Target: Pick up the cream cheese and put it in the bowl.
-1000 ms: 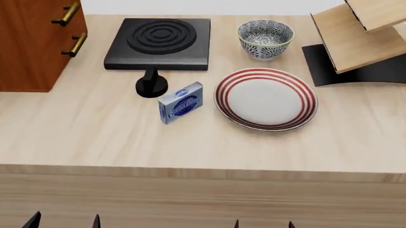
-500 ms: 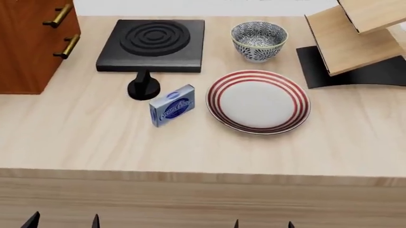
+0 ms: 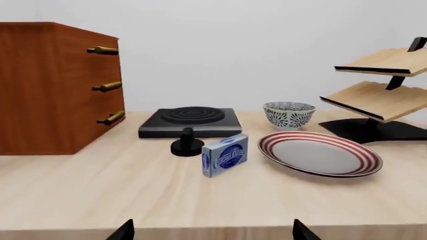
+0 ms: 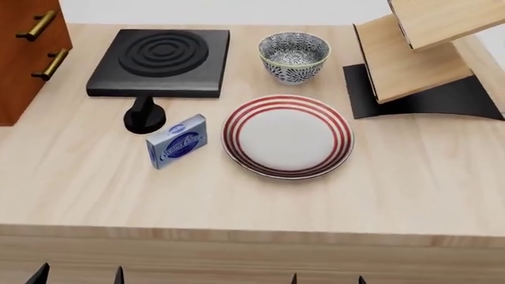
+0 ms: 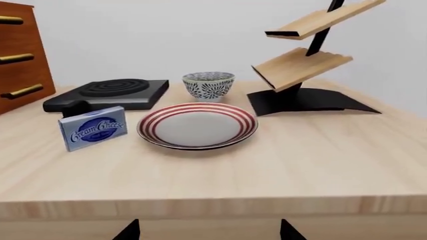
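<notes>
since the earlier head frames the whole scene has slid leftward and slightly down in view: the view has shifted, while the objects keep their places relative to each other. left to right: the left gripper (image 4: 79, 276) shows only as two dark fingertips below the near table edge, spread apart and empty; the cream cheese (image 4: 177, 141) stands on edge on the table (image 4: 410, 177), ahead of this gripper and slightly to its right, well apart from it, just in front of the black stove knob (image 4: 144, 116). the red-ringed plate (image 4: 287, 136) lies beside the box, ahead of the right gripper (image 4: 327, 278), whose tips are likewise apart with nothing between them. the bowl (image 4: 294, 56) sits beyond the plate, farthest from both grippers. judged from the renders, the box is light, stiff and smooth-faced, and tall enough to tip; a pinch across its two broad faces, near mid-height, looks soundest.
</notes>
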{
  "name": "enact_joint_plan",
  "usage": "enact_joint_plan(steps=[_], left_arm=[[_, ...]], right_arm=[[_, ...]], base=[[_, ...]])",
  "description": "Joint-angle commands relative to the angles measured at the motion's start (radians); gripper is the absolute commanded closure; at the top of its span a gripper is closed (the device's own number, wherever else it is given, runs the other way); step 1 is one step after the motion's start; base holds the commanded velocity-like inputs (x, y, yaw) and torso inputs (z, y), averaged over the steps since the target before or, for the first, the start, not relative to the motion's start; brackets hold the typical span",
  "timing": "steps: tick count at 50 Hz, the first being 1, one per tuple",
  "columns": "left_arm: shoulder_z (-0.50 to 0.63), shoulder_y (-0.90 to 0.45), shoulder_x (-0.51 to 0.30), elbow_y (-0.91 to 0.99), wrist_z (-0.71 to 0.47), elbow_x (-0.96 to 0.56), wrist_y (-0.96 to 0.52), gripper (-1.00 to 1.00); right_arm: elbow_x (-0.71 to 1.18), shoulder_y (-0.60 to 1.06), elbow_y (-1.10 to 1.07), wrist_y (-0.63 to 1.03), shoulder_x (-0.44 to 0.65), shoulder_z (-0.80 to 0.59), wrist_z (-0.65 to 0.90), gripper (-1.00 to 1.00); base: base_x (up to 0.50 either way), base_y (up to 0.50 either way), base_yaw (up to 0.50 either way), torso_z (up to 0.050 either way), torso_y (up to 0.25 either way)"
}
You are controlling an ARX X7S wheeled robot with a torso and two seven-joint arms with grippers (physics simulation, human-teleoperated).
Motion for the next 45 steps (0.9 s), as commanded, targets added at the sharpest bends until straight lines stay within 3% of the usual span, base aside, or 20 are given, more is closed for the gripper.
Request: enact_joint_plan(steps=[1,45], left_arm=[[0.011,-0.002,-0.009,0.0,-0.011,-0.004,0.001,-1.0],[0.039,-0.005,-0.036,0.006,-0.048,-0.023,0.005,-1.0]], right_arm=[[0.008,0.001,-0.002,0.001,0.008,-0.011,0.008,-1.0],[0.021,0.003,0.0,-0.011,0.035,-0.049,0.041,-1.0]], base=[[0.1,-0.13,0.0,0.0,0.0],[0.17,-0.04,0.0,0.0,0.0]])
